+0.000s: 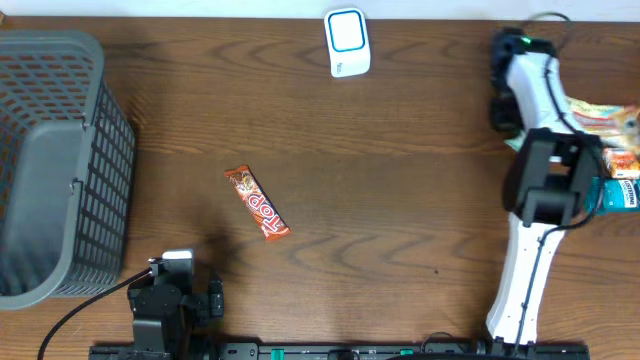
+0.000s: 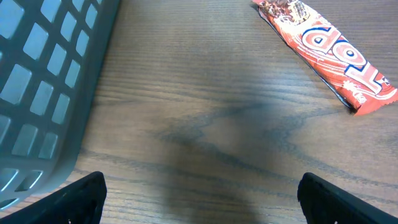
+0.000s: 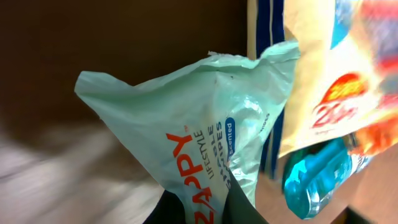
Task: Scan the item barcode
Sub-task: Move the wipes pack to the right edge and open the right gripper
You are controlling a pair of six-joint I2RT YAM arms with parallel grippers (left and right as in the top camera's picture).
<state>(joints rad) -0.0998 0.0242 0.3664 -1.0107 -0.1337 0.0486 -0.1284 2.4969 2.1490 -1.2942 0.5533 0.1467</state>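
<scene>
A pale green wipes packet [image 3: 199, 137] with orange lettering hangs pinched between the two dark fingers of my right gripper [image 3: 208, 208], which is shut on its lower end. In the overhead view the right gripper [image 1: 531, 132] sits at the table's right edge, beside the pile of goods. The white scanner [image 1: 347, 42] with a blue ring lies at the far middle of the table. My left gripper [image 2: 202, 202] is open and raised over bare wood at the near left [image 1: 175, 265], holding nothing.
An orange candy bar [image 1: 257, 202] lies mid-table, up and right of the left gripper [image 2: 326, 53]. A grey mesh basket [image 1: 60, 160] fills the left side [image 2: 43, 81]. Snack packets [image 1: 605, 118] and a teal-blue pack [image 3: 317, 180] lie at the right edge.
</scene>
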